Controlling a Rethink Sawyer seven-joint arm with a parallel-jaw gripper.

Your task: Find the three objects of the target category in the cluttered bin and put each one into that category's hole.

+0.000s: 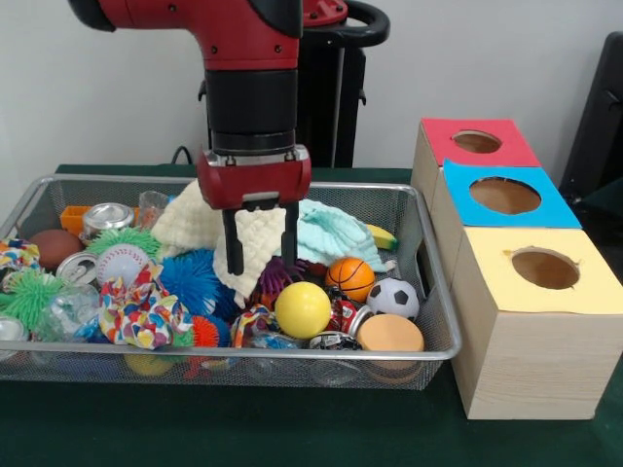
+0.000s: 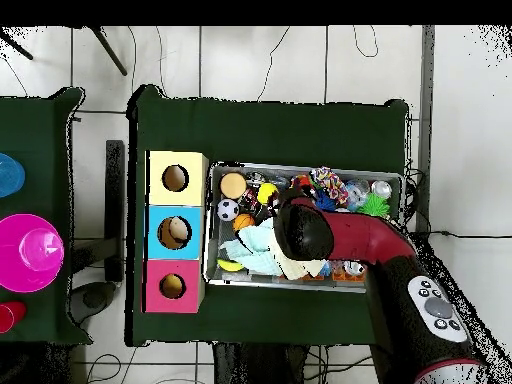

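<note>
The silver wire-mesh bin (image 1: 292,356) is full of clutter; in the overhead view it lies right of the boxes (image 2: 207,225). My gripper (image 1: 262,255) hangs over the bin's middle, with its fingers closed against a cream waffle cloth (image 1: 255,243) whose tip hangs below them. A pale blue cloth (image 1: 336,238) lies just to the right of it. A patterned cloth (image 1: 141,311) lies at the front left. The red-faced hole (image 1: 477,142) is on the farthest box to the right of the bin, and it also shows in the overhead view (image 2: 173,286). From above, the arm (image 2: 300,232) hides the gripper.
Blue-faced (image 1: 504,196) and yellow-faced (image 1: 545,268) holes sit nearer than the red one. The bin also holds a yellow ball (image 1: 303,309), a small basketball (image 1: 349,278), a soccer ball (image 1: 393,298), cans (image 1: 107,219), spiky toys (image 1: 195,277) and a banana (image 1: 383,236).
</note>
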